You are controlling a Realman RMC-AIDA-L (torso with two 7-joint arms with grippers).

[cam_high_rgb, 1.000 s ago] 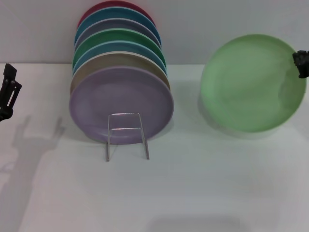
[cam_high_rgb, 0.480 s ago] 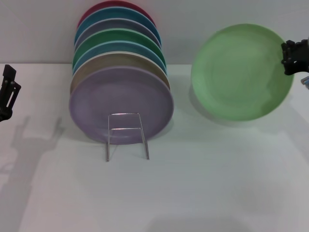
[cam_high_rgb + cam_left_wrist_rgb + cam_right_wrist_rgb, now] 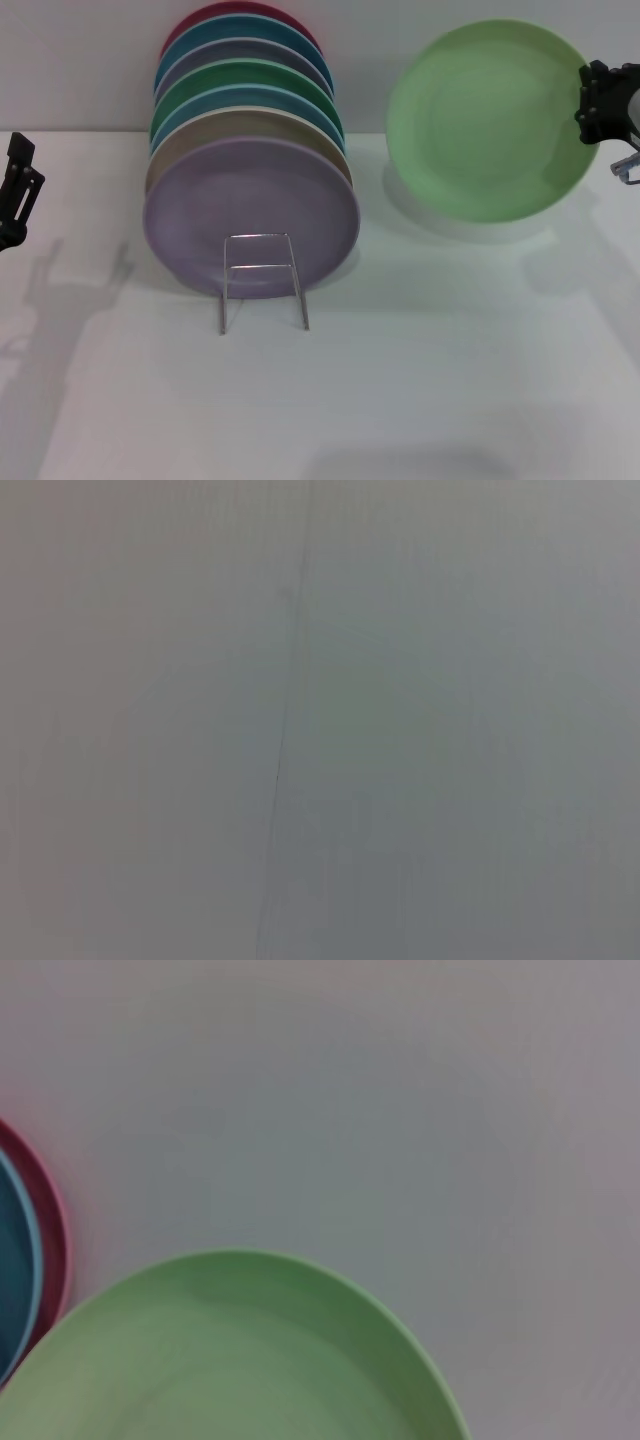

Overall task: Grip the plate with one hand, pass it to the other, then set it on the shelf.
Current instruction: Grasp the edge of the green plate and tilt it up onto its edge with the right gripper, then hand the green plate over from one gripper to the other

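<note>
The plate (image 3: pixel 490 118) was up in the air on the right side, off the desk (image 3: pixel 420 380). It was tilted so its face showed toward the head camera. Its shadow lay on the desk and wall just under it. The right pincer (image 3: pixel 597 105) was clamped on the plate's right edge. Only the black tip of that pincer showed at the right border of the head view.

In the right wrist view, the plate (image 3: pixel 230 1355) filled the low part of the picture, with the bare wall behind it. The edges of a red plate (image 3: pixel 55 1245) and a blue plate (image 3: pixel 15 1280) showed at one side there.

The left pincer (image 3: pixel 17 190) was far off at the left border of the head view, above the desk and touching nothing. Its fingers were apart. The left wrist view showed only a plain grey surface.

The shelf (image 3: pixel 262 280) stood on the desk, left of the middle, well apart from the plate. Its upright wire loop faced the front. A row of plates leaned in it, one behind the other. The front one was the lilac plate (image 3: pixel 250 215). Behind it came a tan one (image 3: pixel 250 125), then blue, then the dark green plate (image 3: pixel 250 75), and more behind those. The red plate (image 3: pixel 240 10) was at the very back, by the wall.
</note>
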